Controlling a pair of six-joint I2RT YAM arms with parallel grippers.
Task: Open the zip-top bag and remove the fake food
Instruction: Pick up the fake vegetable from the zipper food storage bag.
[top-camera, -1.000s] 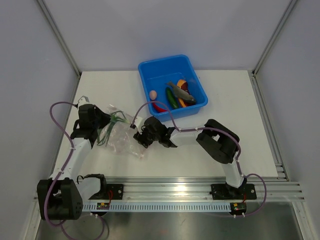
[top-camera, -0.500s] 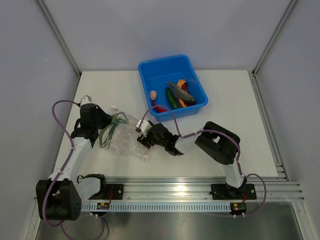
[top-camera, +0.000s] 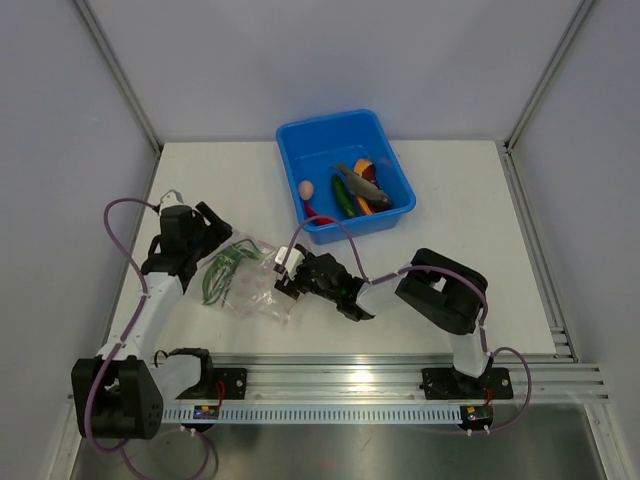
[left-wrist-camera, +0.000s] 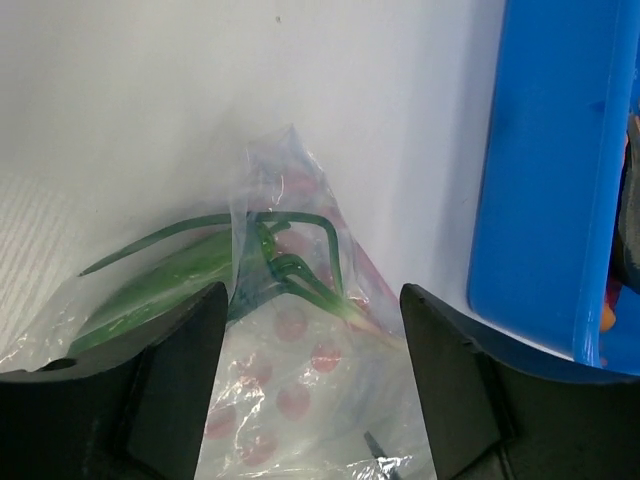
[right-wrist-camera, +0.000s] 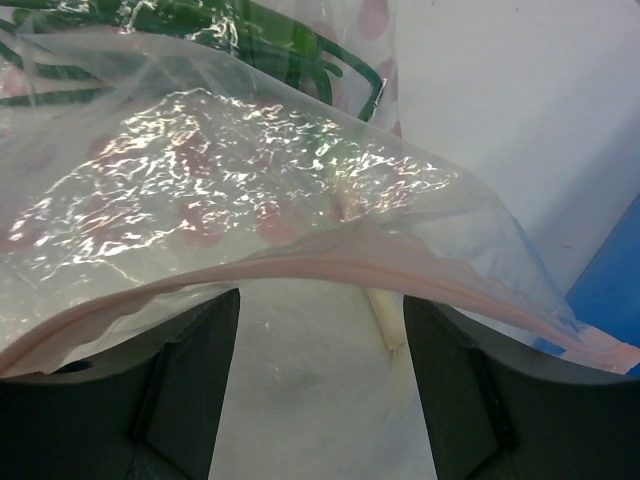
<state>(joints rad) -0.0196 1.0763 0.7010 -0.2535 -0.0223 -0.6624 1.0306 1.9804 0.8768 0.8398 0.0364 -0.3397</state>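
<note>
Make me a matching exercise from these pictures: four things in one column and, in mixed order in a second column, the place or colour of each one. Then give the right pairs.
Column 1
1. green onion
2. grey fish
3. zip-top bag
4. blue tub

Column 2
A. lies in the tub
B. see-through, with a pinkish zip strip
C. lies inside the bag
D. bright blue, at the far side of the table

Right pairs: 1-C, 2-A, 3-B, 4-D
</note>
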